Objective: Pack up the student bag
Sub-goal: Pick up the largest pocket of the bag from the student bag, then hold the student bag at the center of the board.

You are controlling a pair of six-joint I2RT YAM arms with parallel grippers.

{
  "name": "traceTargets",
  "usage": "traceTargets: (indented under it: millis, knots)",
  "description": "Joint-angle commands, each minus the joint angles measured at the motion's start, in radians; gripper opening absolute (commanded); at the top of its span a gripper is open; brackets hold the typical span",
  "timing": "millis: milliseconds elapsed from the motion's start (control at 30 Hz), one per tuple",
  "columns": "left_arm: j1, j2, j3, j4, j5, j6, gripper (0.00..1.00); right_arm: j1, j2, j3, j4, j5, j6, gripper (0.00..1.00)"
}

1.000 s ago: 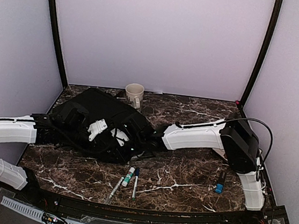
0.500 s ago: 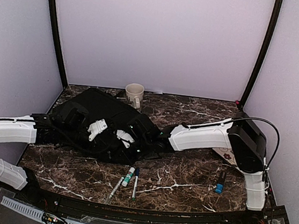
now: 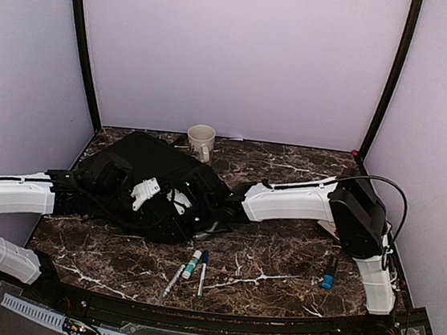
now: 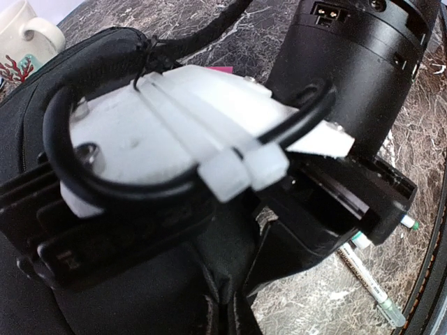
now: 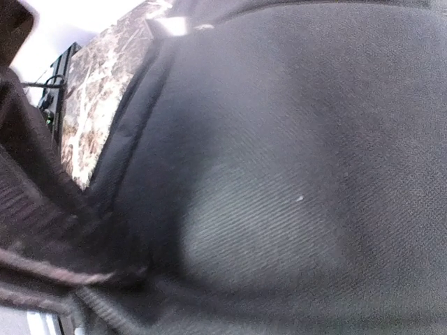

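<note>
Two grippers meet at the same spot, so read the layout before you commit. The student bag (image 3: 139,162) lies on the marble table (image 3: 278,259), left of centre and toward the far side, its long axis running from far-left to near-right, with a mug (image 3: 201,141) just beyond its far edge. The left gripper (image 3: 155,198) reaches in from the left and sits closed on top of the bag; whether it pinches fabric you cannot tell, since the left wrist view is filled by the other arm's white plate and cable. The right gripper (image 3: 188,212) comes in from the right at the bag's near-right end, very close to the left one. Its wrist view shows mostly black cloth pressed up close, so you cannot tell how wide it stands or whether it has hold of anything. The relation that matters is this: the loose things lie on the near side of the bag's right end. A green-and-white marker (image 3: 191,263) and a dark pen (image 3: 202,272) rest side by side, and a blue-tipped marker (image 3: 329,272) lies farther right beside the right arm. Judged from that, the right arm is the nearer one for fetching, while the left arm is better placed to steady the bag — but the opening itself is hidden under both wrists.
</note>
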Motion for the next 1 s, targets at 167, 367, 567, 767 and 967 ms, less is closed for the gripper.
traceTargets:
  millis: [167, 367, 567, 767, 967]
  knots:
    - [0.001, -0.011, 0.013, 0.059, 0.029, -0.002, 0.0, 0.006, 0.007, 0.013, 0.043, -0.01, 0.017, 0.15]
    - [0.001, -0.013, 0.013, 0.058, 0.027, 0.004, 0.0, -0.002, -0.071, -0.083, 0.069, -0.044, 0.0, 0.04]
    - [0.0, -0.009, 0.012, 0.057, 0.028, 0.005, 0.0, -0.003, -0.129, -0.145, 0.072, -0.053, -0.023, 0.01]
    - [-0.001, -0.009, 0.01, 0.055, 0.042, 0.016, 0.16, -0.006, -0.13, -0.149, 0.047, -0.035, -0.068, 0.0]
    - [-0.077, -0.084, -0.074, 0.142, -0.022, 0.11, 0.48, -0.011, -0.144, -0.14, 0.045, -0.104, -0.079, 0.0]
